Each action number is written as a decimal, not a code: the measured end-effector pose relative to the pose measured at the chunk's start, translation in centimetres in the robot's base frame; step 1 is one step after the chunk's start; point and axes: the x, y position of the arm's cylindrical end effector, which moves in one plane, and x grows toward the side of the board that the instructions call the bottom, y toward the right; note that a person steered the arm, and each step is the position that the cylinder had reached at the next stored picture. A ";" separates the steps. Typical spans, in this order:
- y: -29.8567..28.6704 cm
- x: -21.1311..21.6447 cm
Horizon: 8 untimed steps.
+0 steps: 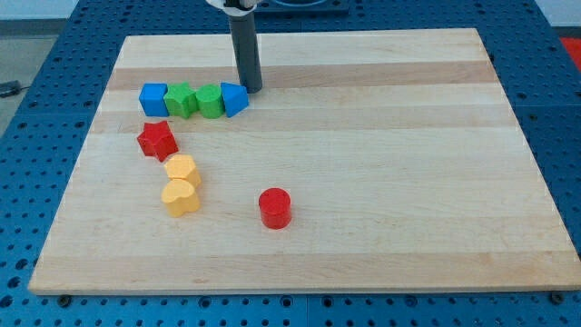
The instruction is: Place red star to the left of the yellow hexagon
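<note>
The red star (156, 140) lies at the board's left, just up and left of a yellow hexagon-like block (183, 170). A second yellow block (180, 196) touches that one from below. My tip (251, 89) rests on the board near the view's top, just right of the blue triangle (233, 99). The tip is well up and right of the red star and apart from it.
A row of blocks lies along the upper left: a blue cube-like block (153, 99), two green blocks (182, 100) (210, 101), then the blue triangle. A red cylinder (274, 207) stands near the board's lower middle. The wooden board (408, 163) sits on a blue perforated table.
</note>
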 end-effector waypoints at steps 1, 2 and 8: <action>-0.4 0.8; -0.5 1.2; -2.5 8.4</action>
